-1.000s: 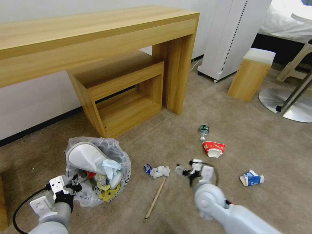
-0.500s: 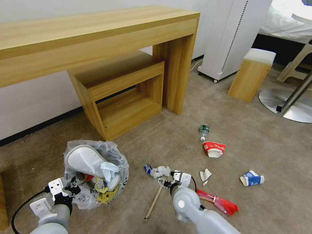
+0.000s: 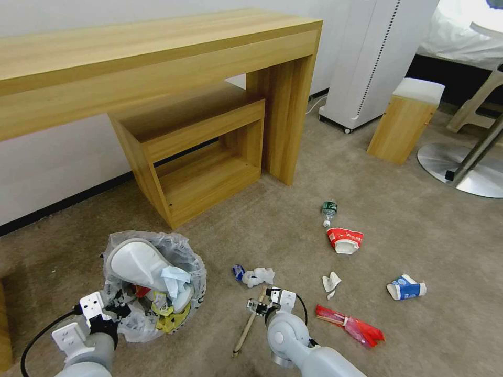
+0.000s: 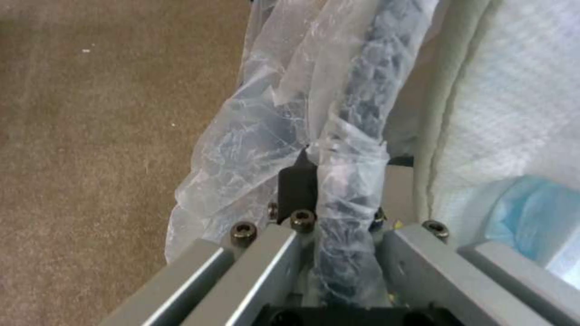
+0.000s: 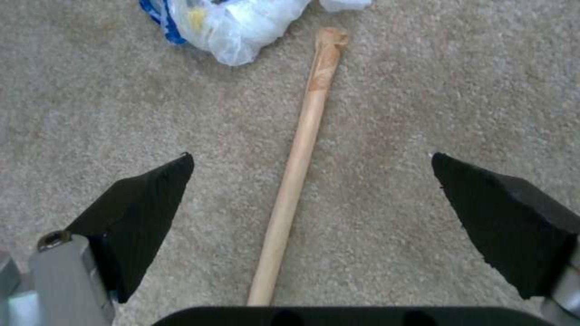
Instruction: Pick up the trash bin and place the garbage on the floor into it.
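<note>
Now stick [image 5: 296,158] between right gripper [image 5: 311,181] jaws.

Even, bright indoor light, soft shadows; head view bows at edges, left wrist close-up soft, slightly blurred

floor [image 3: 419,235]: beige-tan
wooden stick [image 5: 296,167]: pale tan
paper bowl [image 3: 345,240]: red, white
carton [image 3: 405,287]: blue, white
wrapper [image 3: 350,324]: red
</note>
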{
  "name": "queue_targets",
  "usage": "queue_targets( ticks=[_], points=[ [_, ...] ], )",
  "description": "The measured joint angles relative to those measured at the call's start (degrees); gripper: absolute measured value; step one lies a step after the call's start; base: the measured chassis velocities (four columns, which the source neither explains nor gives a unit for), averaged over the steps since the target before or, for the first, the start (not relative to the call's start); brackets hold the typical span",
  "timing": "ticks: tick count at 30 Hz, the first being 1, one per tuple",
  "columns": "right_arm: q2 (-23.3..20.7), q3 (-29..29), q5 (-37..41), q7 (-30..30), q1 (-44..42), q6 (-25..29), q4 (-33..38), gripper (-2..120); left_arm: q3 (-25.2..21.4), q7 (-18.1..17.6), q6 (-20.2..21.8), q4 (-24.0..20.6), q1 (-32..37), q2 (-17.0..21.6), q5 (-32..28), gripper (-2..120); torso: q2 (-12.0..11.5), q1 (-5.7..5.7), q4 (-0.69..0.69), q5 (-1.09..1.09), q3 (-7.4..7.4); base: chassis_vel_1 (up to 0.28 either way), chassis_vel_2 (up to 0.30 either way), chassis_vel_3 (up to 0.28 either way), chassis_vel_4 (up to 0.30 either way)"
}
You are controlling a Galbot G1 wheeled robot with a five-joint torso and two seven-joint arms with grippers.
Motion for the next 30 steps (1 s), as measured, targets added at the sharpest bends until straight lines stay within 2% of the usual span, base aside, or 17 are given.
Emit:
queue_targets(
  ticks=[25,30],
  points=[
    [-1.4,0.7,-4.2,0.4,-2.3,1.2,0.0,100,0.2,1.0,0.0,-1.1,1.9,-1.2,1.8,0,0.0,0.00,0.00,0.00,0.00,0.000,0.000,0.000,0.000],
    [-0.9,0.4,-5.5,0.8,-2.3,1.6,-2.0,100,0.5,1.2,0.0,-1.1,1.9,-1.4,2.1,0,0.0,0.00,0.00,0.00,0.00,0.000,0.000,0.000,0.000]
  ],
)
